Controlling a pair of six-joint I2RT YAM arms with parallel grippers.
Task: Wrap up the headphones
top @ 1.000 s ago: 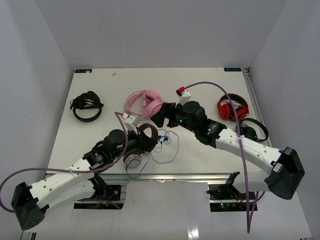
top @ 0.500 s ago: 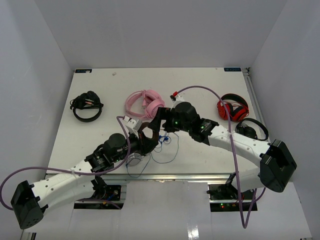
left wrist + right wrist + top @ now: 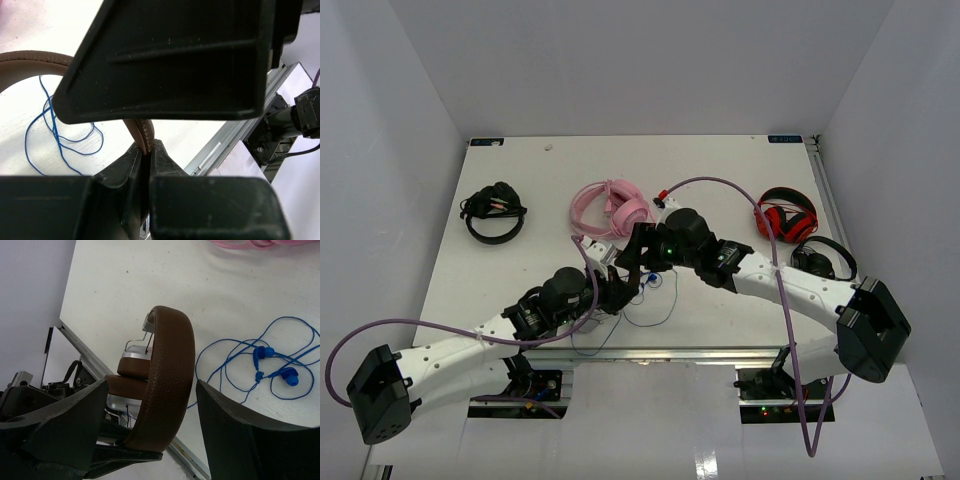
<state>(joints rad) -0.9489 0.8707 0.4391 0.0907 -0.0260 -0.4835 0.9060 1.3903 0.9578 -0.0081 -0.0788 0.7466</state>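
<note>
The headphones [image 3: 607,272] have a brown headband [image 3: 170,370], brown pads and silver-grey ear cups [image 3: 131,359]. My left gripper [image 3: 146,146] is shut on the headband and holds it upright near the table's front edge; it also shows in the top view [image 3: 603,293]. The thin blue cord [image 3: 250,371] lies loose on the table to the right, also seen in the left wrist view [image 3: 55,131]. My right gripper [image 3: 155,435] is open, one finger on each side of the headband without touching it; it shows in the top view [image 3: 632,258].
Pink headphones [image 3: 610,205] lie just behind the grippers. Red-and-black headphones [image 3: 785,215] and a black pair [image 3: 827,260] lie at the right. Another black pair [image 3: 494,213] lies at the left. The table's metal front edge [image 3: 225,142] is close by.
My right gripper has moved toward the table's front edge and down until its open fingers straddle the headband. My left arm has moved down a little, carrying the headphones with it.
</note>
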